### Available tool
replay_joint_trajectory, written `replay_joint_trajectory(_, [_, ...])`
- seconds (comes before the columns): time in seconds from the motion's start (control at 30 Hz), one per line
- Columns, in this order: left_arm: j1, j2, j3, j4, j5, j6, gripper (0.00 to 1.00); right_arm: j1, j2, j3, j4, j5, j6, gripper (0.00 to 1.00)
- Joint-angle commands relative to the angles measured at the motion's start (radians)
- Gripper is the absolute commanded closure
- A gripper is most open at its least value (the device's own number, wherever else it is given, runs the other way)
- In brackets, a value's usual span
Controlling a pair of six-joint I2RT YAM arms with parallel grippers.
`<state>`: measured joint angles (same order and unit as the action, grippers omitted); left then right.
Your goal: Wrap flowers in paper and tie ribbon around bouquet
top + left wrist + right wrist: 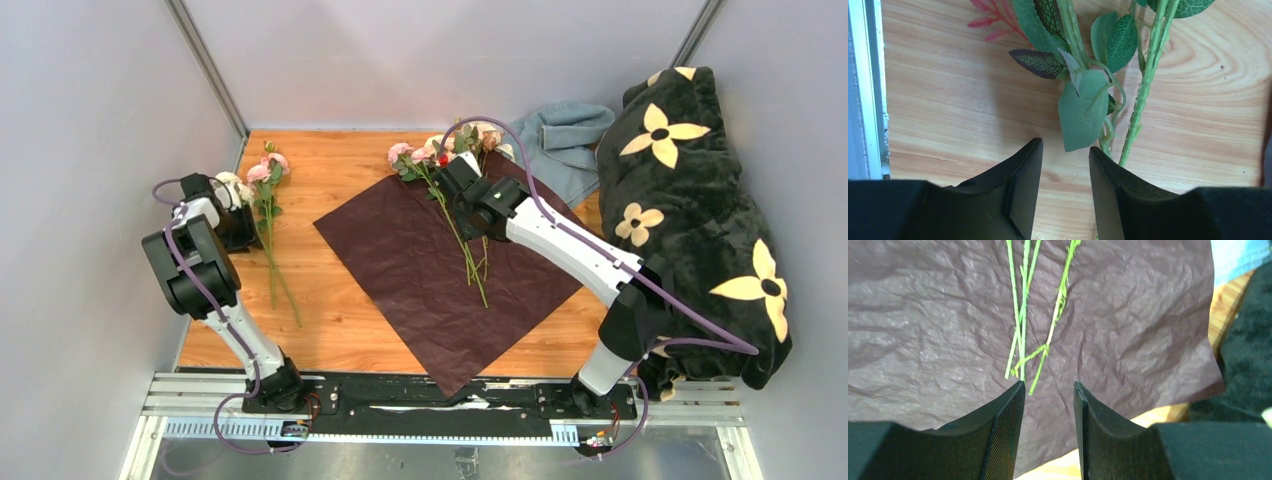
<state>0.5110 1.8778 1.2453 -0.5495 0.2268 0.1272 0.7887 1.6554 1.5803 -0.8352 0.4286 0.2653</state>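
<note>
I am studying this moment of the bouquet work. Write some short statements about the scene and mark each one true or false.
1. Several flower stems lie on the dark red paper. True.
2. The paper is rolled into a cone. False: it lies flat and open.
3. Other flowers lie on the bare wooden table, just ahead of the left fingers. True.
4. The right fingers are clamped on a stem. False: they stand apart, with the stem ends just ahead of them.
5. The grey-blue cloth covers the paper. False: it lies at the table's far edge.

One dark red crinkled paper sheet [400, 260], two pale pink rose bunches [264, 175], one grey-blue cloth [560, 140] and one black flowered blanket [700, 210] are counted.
</note>
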Motion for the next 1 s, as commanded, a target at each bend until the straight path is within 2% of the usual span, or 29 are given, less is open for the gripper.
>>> replay_joint_trajectory(0.0, [0.002,-0.073,-0.003,0.004,0.045,-0.020,0.52,0.054,-0.053,-0.037,-0.120,0.106,0.087,0.56])
replay_joint_trajectory(0.17, [0.002,-0.217,-0.070,0.109,0.052,-0.087,0.46,0.079,-0.092,-0.066,-0.150,0.129,0.125,0.56])
replay_joint_trajectory(0.37, [0.001,-0.090,-0.006,0.088,0.081,-0.121,0.33,0.092,-0.094,-0.055,-0.180,0.148,0.113,0.57])
replay_joint_trajectory(0.5, [-0.006,-0.032,0.002,0.106,0.051,-0.120,0.35,0.092,-0.081,-0.047,-0.184,0.165,0.094,0.57])
replay_joint_trajectory(0.57, [-0.013,0.001,0.007,0.112,0.022,-0.108,0.39,0.092,-0.071,-0.040,-0.191,0.168,0.094,0.57])
replay_joint_trajectory(0.67, [-0.014,0.053,0.031,0.102,-0.019,-0.092,0.52,0.093,-0.064,-0.039,-0.197,0.164,0.086,0.57])
replay_joint_trajectory(0.77, [-0.014,0.072,0.030,0.113,-0.045,-0.081,0.74,0.093,-0.060,-0.033,-0.200,0.167,0.070,0.57])
replay_joint_trajectory(0.83, [-0.014,0.073,0.034,0.106,-0.046,-0.071,0.95,0.093,-0.062,-0.030,-0.201,0.171,0.065,0.57])
replay_joint_trajectory(0.87, [-0.012,0.068,0.042,0.087,-0.040,-0.065,1.00,0.093,-0.063,-0.029,-0.200,0.171,0.062,0.57])
replay_joint_trajectory(0.97, [-0.001,-0.013,0.039,0.056,0.008,-0.058,1.00,0.096,-0.068,-0.016,-0.200,0.169,0.055,0.57])
